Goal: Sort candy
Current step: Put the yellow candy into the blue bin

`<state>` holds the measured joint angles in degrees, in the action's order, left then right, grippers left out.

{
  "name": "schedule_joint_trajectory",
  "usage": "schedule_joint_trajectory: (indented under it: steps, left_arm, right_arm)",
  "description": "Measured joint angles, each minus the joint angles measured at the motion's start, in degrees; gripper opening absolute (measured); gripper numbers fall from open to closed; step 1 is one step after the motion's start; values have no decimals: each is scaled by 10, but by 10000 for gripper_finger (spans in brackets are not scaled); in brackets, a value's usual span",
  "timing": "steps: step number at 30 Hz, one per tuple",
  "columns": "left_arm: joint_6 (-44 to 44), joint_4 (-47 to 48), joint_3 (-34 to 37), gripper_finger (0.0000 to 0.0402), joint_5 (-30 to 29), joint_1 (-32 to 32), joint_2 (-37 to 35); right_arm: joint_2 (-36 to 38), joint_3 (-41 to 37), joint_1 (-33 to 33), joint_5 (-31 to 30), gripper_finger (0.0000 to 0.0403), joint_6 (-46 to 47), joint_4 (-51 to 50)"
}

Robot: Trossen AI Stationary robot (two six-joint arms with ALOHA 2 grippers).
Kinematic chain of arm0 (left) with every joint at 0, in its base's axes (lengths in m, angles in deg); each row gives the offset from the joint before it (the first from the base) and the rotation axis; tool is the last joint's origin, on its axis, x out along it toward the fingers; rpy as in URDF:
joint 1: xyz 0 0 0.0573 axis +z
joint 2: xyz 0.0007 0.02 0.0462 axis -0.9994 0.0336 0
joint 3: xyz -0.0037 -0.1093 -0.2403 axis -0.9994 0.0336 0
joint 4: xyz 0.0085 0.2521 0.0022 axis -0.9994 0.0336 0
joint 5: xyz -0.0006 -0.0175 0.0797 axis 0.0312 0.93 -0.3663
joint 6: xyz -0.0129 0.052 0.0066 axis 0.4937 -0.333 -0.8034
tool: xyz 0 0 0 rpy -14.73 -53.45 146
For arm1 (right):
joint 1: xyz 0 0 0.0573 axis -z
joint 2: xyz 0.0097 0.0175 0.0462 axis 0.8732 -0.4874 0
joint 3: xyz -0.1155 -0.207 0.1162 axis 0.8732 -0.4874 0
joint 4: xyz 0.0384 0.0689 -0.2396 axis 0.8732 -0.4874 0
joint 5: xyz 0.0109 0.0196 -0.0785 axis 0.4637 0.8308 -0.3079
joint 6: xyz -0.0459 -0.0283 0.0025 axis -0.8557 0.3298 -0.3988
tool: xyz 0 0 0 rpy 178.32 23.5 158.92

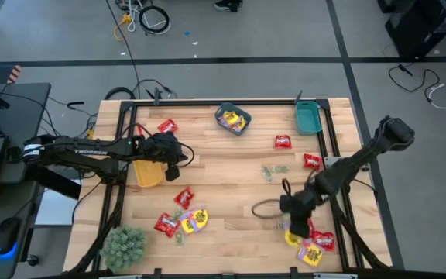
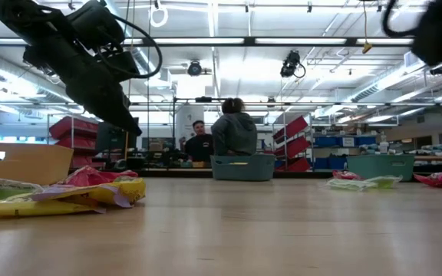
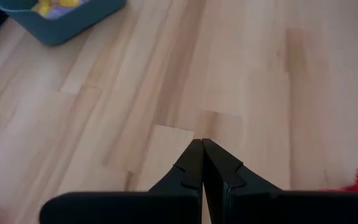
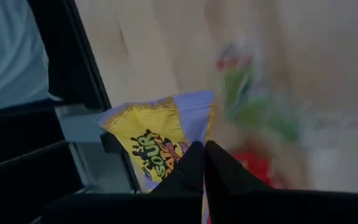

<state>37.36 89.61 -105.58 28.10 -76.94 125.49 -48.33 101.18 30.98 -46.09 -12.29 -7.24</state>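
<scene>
Candy lies scattered on the wooden table: red packets, a yellow packet with purple marks, pale green pieces and a mixed pile near the right front corner. My right gripper stands at that pile, shut on a yellow packet. My left gripper hovers shut and holding nothing beside the yellow bin; the low view shows it above the table. My right gripper pinches the yellow packet between its two fingers at the purple-edged side. The packet spreads out ahead of the fingertips, its printed face showing. It is lifted clear of the table.
A teal bin holding yellow packets and a second teal bin stand at the far edge. A green fuzzy plant ball sits at the near left corner. A black cable loop lies beside the right gripper. People stand beyond the table.
</scene>
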Motion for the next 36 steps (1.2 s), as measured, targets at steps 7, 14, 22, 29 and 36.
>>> schedule_joint_trajectory:
  steps: [7,14,22,29,36]
  left_arm:
    - [4,-29,0,5,-14,2,0]
    - [1,-71,0,5,-13,2,0]
    - [1,-77,0,5,-12,2,0]
    - [1,-82,0,5,-12,2,0]
    - [1,-81,0,5,-12,2,0]
  right_arm:
    - [-1,95,196,-79,0,-209,-115]
    - [-82,213,400,-151,0,-405,-150]
    - [-235,391,570,-152,0,-547,-144]
    - [-392,554,639,-133,0,-631,-177]
    - [-491,633,653,-152,0,-677,-248]
